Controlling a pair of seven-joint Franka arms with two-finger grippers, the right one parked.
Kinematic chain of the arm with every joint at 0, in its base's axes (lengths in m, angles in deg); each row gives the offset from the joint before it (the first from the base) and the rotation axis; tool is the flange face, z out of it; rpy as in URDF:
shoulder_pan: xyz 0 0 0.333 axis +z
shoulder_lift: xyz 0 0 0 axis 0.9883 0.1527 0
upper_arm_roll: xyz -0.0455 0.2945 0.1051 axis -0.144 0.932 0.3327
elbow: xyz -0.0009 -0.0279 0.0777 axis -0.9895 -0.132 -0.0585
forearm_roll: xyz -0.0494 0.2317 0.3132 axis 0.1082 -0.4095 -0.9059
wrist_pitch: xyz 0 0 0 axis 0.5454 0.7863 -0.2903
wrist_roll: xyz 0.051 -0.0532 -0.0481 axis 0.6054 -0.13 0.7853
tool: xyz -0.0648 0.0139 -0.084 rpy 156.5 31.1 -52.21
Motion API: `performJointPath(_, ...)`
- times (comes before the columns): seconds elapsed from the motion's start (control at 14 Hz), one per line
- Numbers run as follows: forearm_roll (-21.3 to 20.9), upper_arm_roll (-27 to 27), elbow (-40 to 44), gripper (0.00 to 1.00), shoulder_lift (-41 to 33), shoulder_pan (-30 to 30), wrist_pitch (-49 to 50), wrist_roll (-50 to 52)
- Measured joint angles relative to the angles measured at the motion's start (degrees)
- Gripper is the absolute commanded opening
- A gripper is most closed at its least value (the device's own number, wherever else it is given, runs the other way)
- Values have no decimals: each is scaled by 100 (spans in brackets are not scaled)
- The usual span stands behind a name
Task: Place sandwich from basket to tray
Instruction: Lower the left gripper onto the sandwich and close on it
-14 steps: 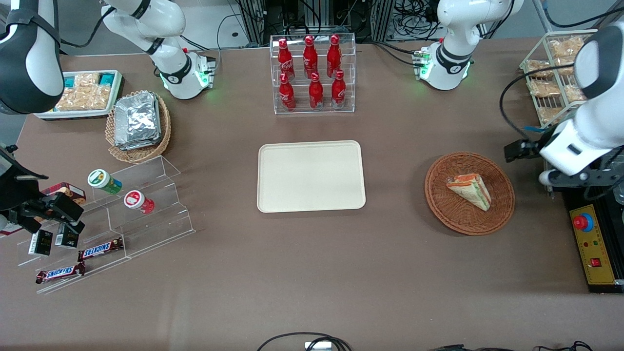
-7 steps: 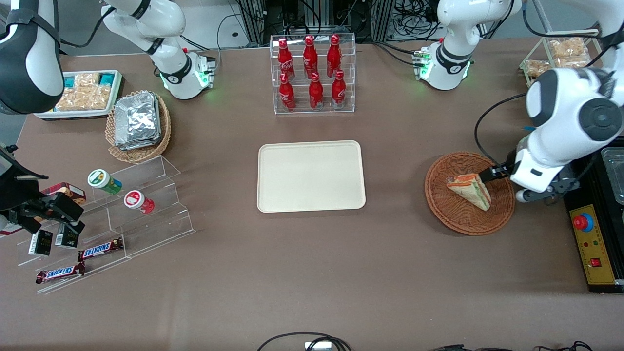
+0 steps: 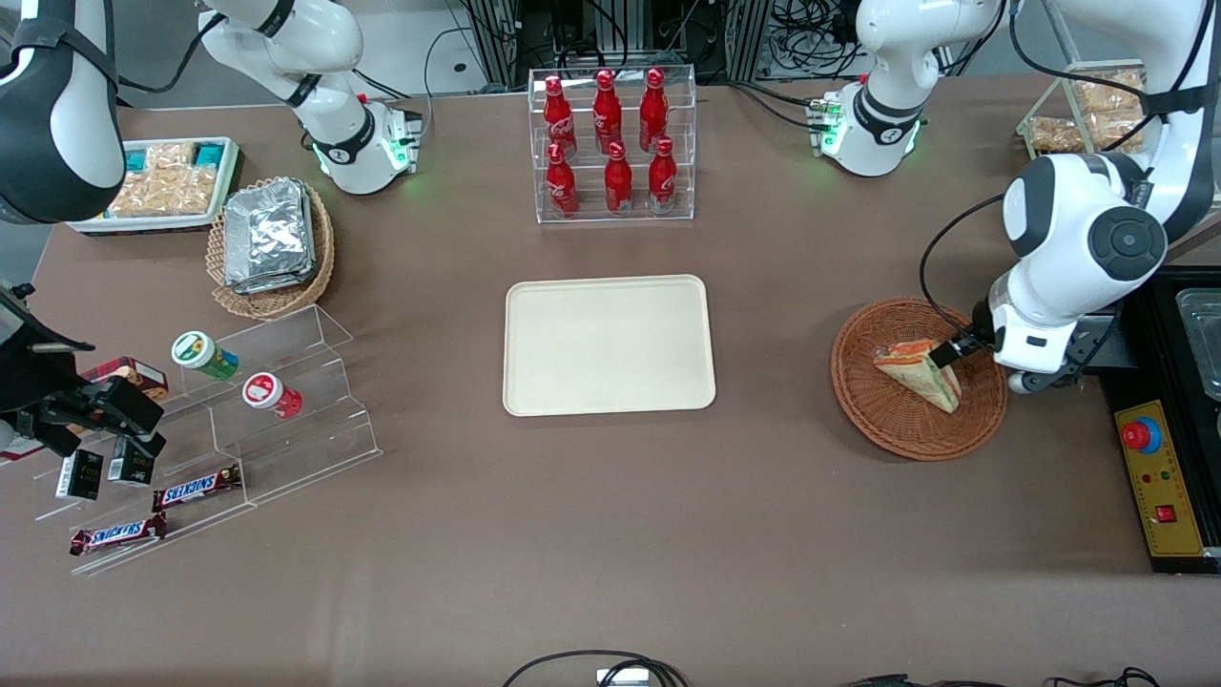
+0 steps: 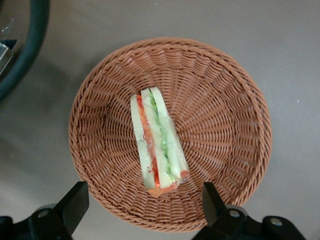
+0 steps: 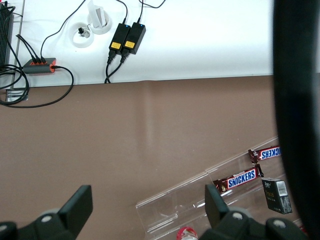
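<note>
- your gripper (image 4: 142, 207) is hovering above the basket (image 3: 983, 420), over its rim toward the working arm's end of the table, with its fingers (image 4: 74, 202) spread wide apart and holding nothing.
- the sandwich (image 4: 157, 145) is lying just ahead of the open jaws in the wrist view, roughly centred between the two fingertips, so you are looking at a short reach forward and down rather than a sideways shift.
- its long axis is running nearly straight away from the gripper, tilted only a little, so the jaw line is crossing the wedge's narrow width; that looks like the right way to close on it.
- the cut face with orange, red and green layers is showing upward, and the clear wrap looks slippery, so you are probably wanting a low, square pinch.
- the basket is holding only the sandwich, which is resting near the middle of the woven bottom, apart from the walls.
- the tray (image 3: 534, 391) is sitting bare, well apart from the basket toward the parked arm's end, at about the same nearness to the front camera.
- the tan basket (image 3: 320, 277) of foil packs (image 3: 267, 239) and the bottle rack (image 3: 613, 143) are standing clear of that path.
</note>
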Motion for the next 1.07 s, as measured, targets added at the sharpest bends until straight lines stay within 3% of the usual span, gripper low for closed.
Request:
performJointPath(0.64,-1,0,-486,100,518,0,-1106,1523)
performJointPath(1.07,-1,1,-553,100,892,0,-1574,1834)
